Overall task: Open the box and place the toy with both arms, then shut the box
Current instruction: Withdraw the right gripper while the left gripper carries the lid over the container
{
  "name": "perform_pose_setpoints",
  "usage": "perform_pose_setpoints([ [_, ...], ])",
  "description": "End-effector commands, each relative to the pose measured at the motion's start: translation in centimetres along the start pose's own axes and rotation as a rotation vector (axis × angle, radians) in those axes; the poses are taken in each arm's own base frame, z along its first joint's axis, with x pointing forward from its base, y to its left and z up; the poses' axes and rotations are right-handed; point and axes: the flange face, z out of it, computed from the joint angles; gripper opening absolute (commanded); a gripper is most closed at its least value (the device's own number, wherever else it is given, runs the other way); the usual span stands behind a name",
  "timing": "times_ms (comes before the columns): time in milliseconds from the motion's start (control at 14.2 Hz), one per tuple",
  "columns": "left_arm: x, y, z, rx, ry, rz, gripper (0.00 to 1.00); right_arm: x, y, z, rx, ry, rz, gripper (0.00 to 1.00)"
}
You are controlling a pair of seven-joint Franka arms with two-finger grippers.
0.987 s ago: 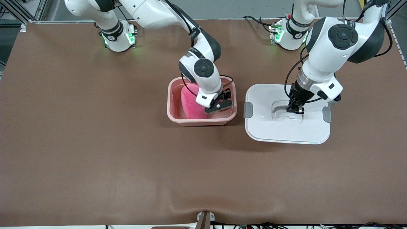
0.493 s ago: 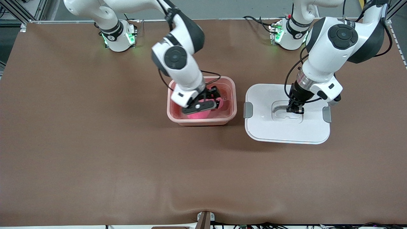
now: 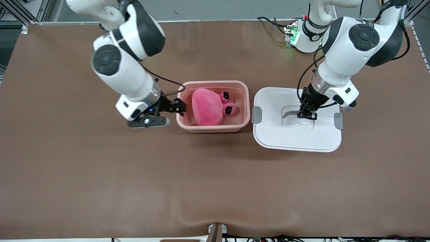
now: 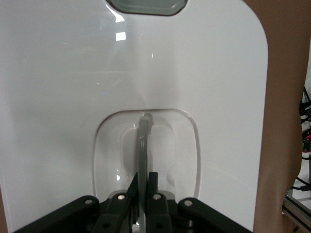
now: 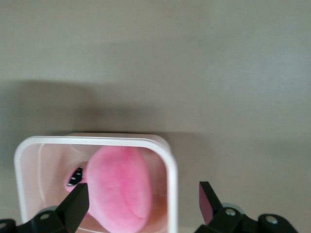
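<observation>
The hot-pink plush toy (image 3: 210, 111) is lying inside the open pale pink plastic box (image 3: 247, 101). The right gripper (image 3: 174, 108), fingers spread and empty, is hanging beside it. The left gripper (image 3: 307, 115) is pinching the clear handle of the white flat lid (image 3: 295, 137), which is held in the air beside the box toward the left arm's end; closing is left to do.

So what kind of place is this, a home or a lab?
Most likely a robotics lab: two robot arms bolted at a brown-covered table, aluminium framing, loose cables.

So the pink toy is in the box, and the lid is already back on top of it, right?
Not quite. The toy is in the box, but the front view shows the lid off it, beside it toward the left arm's end, with the left gripper shut on its handle.
</observation>
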Motion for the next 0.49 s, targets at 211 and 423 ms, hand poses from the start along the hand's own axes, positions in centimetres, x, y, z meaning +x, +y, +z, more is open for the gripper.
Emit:
perform_pose_setpoints([
  [211, -4.2, -1.1, -0.6, -0.031, -0.041, 0.06, 0.0, -0.7, 9.4, -5.5, -0.045, -0.047, -0.052, 1.0],
  [423, -6.5, -1.4, -0.7, -0.041, -0.057, 0.046, 0.0, -0.5, 14.8, -8.3, -0.058, -0.05, -0.085, 1.0],
])
